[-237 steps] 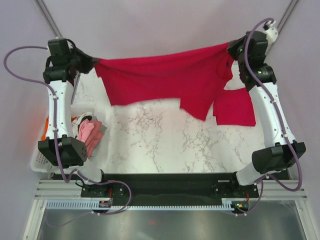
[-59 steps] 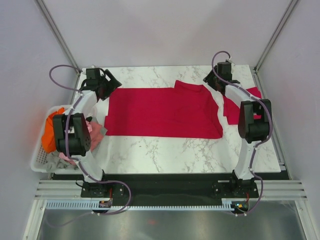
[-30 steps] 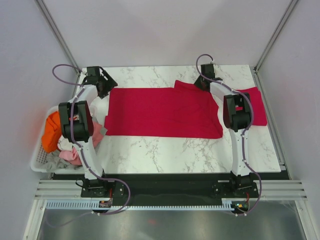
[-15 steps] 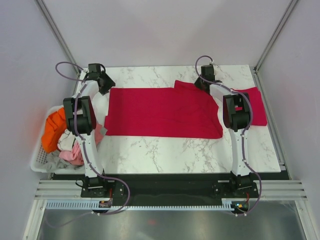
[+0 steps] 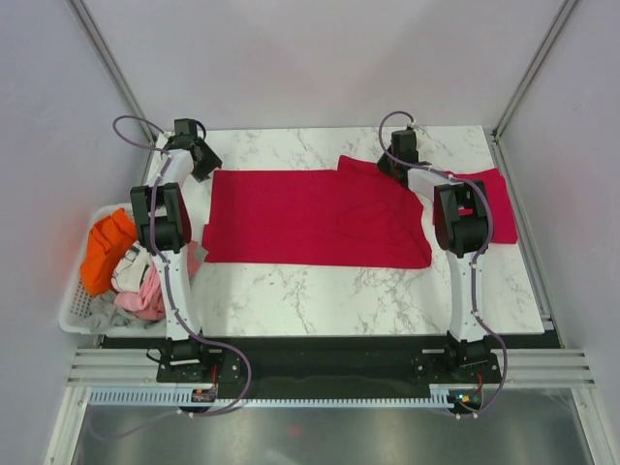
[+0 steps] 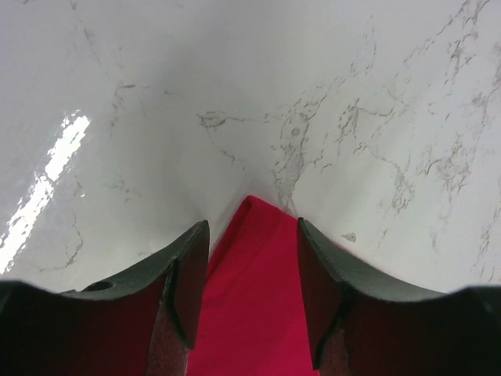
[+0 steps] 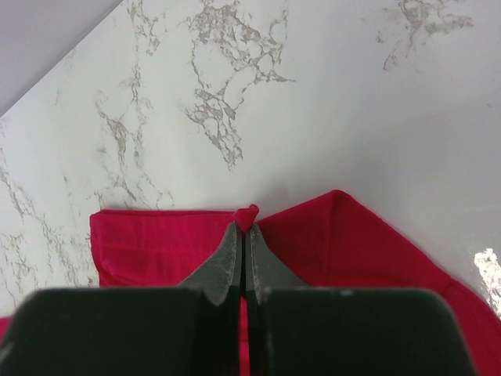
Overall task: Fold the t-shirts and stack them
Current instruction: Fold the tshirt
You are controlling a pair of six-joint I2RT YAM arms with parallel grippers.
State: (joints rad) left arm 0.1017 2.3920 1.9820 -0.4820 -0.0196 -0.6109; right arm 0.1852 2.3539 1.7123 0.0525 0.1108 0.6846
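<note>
The spread shirt (image 5: pixel 310 218) lies flat on the table (image 5: pixel 320 281), a folded shirt (image 5: pixel 499 203) at its 3 o'clock. The right gripper (image 7: pixel 244 227) pinches its 1 o'clock corner, fingers pressed together. The left gripper (image 6: pixel 252 235) straddles the 10 o'clock corner, fingers spread.

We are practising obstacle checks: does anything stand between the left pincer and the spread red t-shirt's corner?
Nothing visible does. The left pincer is open and straddles the corner of the t-shirt, which lies flat on the marble table.
</note>
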